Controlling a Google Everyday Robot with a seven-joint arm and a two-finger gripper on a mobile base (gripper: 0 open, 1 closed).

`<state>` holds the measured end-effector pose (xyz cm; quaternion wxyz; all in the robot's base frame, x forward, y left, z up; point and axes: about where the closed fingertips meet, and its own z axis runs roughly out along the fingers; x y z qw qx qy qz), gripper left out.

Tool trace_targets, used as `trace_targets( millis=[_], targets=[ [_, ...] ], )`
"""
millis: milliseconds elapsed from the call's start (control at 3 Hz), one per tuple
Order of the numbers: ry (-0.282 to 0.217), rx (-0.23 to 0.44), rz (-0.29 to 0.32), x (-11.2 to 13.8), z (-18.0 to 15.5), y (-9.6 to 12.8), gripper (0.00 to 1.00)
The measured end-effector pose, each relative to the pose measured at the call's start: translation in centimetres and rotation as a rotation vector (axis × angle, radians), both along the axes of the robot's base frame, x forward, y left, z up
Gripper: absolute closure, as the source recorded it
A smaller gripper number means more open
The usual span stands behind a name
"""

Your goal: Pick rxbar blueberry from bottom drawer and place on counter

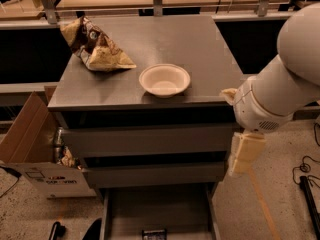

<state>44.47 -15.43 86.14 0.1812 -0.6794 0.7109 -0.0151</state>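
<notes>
My gripper (246, 154) hangs just right of the two upper drawers (150, 142); whether it is open or closed I cannot tell. The rxbar blueberry (154, 232) lies in the open bottom drawer (150, 206), at its near edge.

Gripper (243, 156) right of cabinet (150, 141) — rxbar blueberry (153, 232) in bottom drawer (160, 209), at front.
</notes>
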Motion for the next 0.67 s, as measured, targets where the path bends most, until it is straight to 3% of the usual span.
trace_targets(
  millis=[333,667],
  targets=[
    [0.052,0.049,0.092,0.2,-4.7,4.7,0.00],
    [0.130,0.132,0.210,-1.4,-14.3,10.0,0.00]
  ],
)
